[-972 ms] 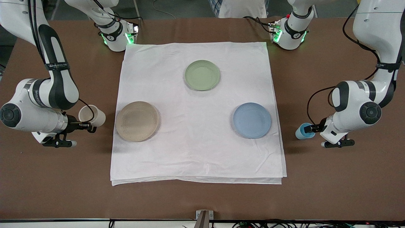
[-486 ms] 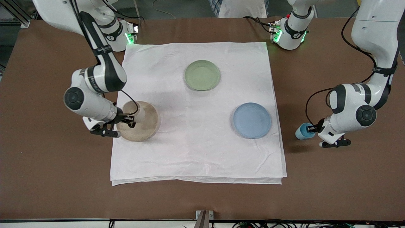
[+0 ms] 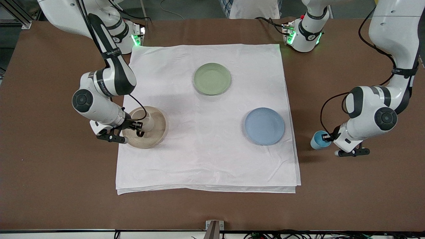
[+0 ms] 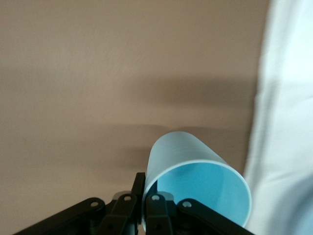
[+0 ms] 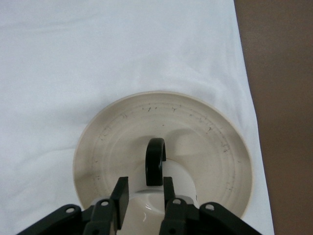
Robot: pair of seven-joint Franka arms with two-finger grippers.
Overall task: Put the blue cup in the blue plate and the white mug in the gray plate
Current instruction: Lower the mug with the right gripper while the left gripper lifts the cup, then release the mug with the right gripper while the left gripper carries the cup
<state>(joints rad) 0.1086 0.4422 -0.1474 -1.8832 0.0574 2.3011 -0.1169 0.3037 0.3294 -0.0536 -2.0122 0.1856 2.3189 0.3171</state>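
Now logged: white mug (image 3: 148, 122) set on gray plate (image 3: 158, 135), right gripper (image 5: 143, 196) fingers parted off its handle; left gripper (image 4: 142, 208) newly clamped on blue cup (image 3: 318, 139) beside blue plate (image 3: 264, 126)

- Black strap (image 3: 111, 52) on the right arm, at about ten o'clock in the front view: a line of white lettering, too small to read.
- Black band (image 3: 105, 85) on the right arm's lower link, near nine o'clock: white lettering runs along it, not legible.
- Black strap on the left arm (image 3: 403, 70), near three o'clock: faint pale marks, unreadable.
- Left arm's base (image 3: 307, 36), at one o'clock: a small round sign with a single character, which cannot be made out.
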